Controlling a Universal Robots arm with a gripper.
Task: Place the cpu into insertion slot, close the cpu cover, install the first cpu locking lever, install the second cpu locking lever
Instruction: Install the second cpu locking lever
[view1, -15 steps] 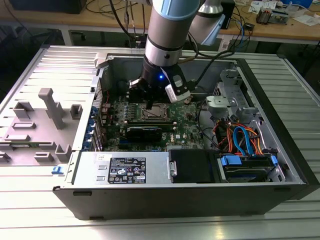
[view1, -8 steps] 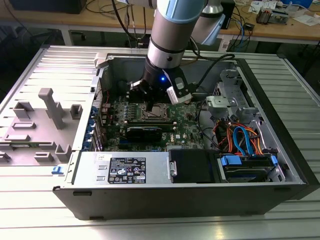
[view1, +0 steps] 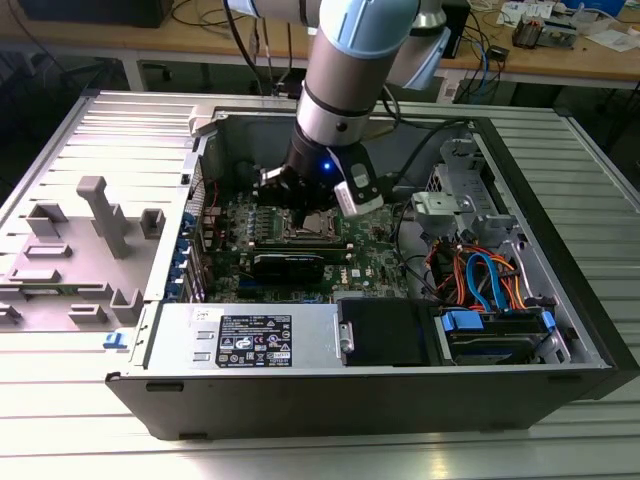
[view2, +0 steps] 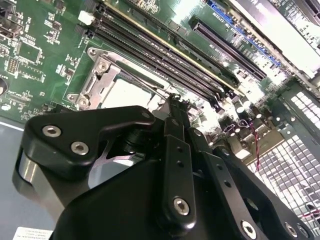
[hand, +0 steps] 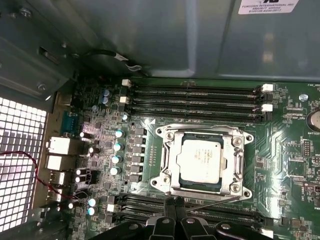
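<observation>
Reached steeply down into the computer case (view1: 560, 260), gripper (hand: 175, 210) nearly closed, holding nothing, just beside the cpu cover (hand: 235, 150) over the cpu (hand: 200, 160).

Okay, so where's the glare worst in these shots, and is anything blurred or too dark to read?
In the second wrist view, glare washes out the cpu and the board's far corner, and the near gripper body looks sharp. In the first wrist view, light is even; the cpu shines mildly inside the cpu cover. In the exterior view, the arm shades the socket.
</observation>
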